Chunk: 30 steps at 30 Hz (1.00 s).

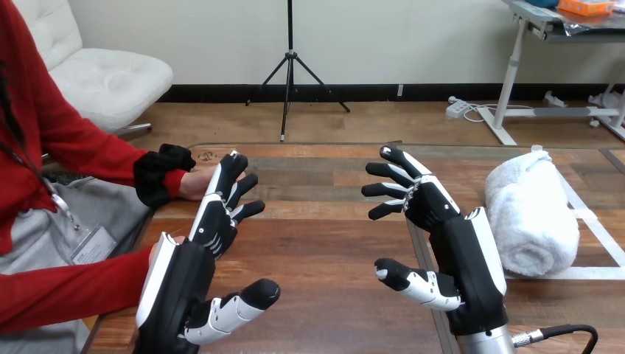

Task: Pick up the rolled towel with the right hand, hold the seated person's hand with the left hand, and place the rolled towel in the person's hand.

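Pickup looks unstarted: the right hand [463,247], fingers spread and empty, should next reach the towel [532,215] right of them, while the left hand's [184,276] straight fingers sit by the person's hand [192,184].

White rolled towel [531,214] lying on the table [332,243] at right; person's hand [191,183] at its left edge.

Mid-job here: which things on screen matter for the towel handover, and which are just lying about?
Part of the job:
rolled towel, untouched at the table's right
the person's hand at the view's left
left hand, open, close by the person's hand
right hand, open, apart from the towel

Just lying about:
white tape strips on the table
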Motion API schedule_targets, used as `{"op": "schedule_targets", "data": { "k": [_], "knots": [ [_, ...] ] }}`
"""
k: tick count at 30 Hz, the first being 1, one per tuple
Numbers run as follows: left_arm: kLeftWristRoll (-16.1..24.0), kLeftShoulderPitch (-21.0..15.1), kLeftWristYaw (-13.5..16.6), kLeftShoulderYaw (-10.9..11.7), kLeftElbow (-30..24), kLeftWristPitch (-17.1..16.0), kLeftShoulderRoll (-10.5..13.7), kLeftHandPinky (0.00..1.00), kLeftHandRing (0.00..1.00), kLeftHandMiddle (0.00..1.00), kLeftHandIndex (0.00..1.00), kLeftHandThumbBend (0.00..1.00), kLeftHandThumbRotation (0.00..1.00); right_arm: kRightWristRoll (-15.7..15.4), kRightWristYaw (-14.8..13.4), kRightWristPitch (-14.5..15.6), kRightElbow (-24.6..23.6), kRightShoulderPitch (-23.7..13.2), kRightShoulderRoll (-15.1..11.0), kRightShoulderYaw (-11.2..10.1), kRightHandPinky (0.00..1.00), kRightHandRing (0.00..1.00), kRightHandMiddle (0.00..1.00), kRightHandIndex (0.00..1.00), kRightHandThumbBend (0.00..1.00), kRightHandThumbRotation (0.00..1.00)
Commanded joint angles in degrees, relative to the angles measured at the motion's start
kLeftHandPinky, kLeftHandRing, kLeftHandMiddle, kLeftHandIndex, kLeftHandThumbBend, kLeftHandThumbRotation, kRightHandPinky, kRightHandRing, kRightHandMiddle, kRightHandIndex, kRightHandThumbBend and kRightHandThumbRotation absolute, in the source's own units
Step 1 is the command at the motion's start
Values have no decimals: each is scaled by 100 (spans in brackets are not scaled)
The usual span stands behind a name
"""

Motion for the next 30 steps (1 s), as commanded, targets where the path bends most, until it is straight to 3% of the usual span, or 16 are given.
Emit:
{"op": "schedule_targets", "data": {
  "k": [1, 30],
  "knots": [
    [-51, -208, -6, -45, -159, 33, -22, 86, 95, 100, 100, 100, 73, 89, -54, -70, -190, -284, -4, -2, 57, 73, 82, 86, 100, 67],
    [29, -272, 16, -16, -157, 44, -23, 86, 95, 99, 100, 100, 74, 11, -110, 230, -472, -219, -70, -47, 60, 75, 82, 85, 100, 63]
  ]
}}
